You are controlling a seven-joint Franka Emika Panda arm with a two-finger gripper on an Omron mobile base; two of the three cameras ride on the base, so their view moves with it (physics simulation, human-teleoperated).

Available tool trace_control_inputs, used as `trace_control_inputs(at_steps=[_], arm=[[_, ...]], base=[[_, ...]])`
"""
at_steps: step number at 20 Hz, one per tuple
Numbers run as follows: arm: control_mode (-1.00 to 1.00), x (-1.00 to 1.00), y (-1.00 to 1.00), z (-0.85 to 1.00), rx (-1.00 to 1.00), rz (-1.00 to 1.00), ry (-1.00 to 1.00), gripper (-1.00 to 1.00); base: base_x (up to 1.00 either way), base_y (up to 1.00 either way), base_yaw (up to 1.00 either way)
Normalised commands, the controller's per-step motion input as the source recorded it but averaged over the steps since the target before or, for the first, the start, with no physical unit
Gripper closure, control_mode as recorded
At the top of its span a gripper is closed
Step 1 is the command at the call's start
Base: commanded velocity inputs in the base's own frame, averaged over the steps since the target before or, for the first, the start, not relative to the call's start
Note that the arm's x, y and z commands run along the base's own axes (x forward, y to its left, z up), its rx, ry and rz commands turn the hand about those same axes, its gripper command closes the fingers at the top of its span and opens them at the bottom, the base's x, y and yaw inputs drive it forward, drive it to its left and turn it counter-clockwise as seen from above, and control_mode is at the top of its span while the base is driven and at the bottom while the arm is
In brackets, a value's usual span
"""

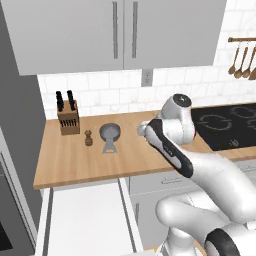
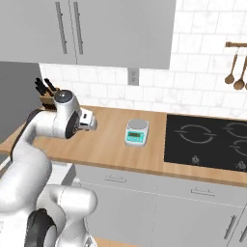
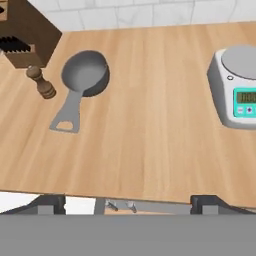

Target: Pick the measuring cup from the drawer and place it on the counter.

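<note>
Fingers (image 3: pixel 128 202): two small dark tips spread wide apart, nothing between them, hanging above the near edge of the worktop
Measuring cup: small grey metallic round cup (image 3: pixel 85 75) sits upright on the long light-brown wooden butcher-block worktop (image 3: pixel 150 125), its flat flared handle lying along the wood toward the front edge; apart from the fingers
Pepper mill: little brown wooden mill (image 3: pixel 41 83) stands just beside the cup, between it and the knife block
Knife block: brown wooden block (image 1: pixel 68 120) with dark knife handles, near the wall
Drawer: wide shallow drawer with white interior (image 1: pixel 85 220), pulled out below the worktop
Scale: white kitchen scale with teal panel (image 2: pixel 136 132) on the worktop, well apart from the cup
Cooktop: black glass (image 2: pixel 207 140), set into the wood beyond the scale
</note>
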Motion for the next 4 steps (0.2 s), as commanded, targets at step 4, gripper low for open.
trace_control_inputs(at_steps=[4], arm=[[-1.0, -0.87, -0.46, 0.63, -0.03, 0.0, 0.0, -1.0]], base=[[0.0, 0.0, 0.0]])
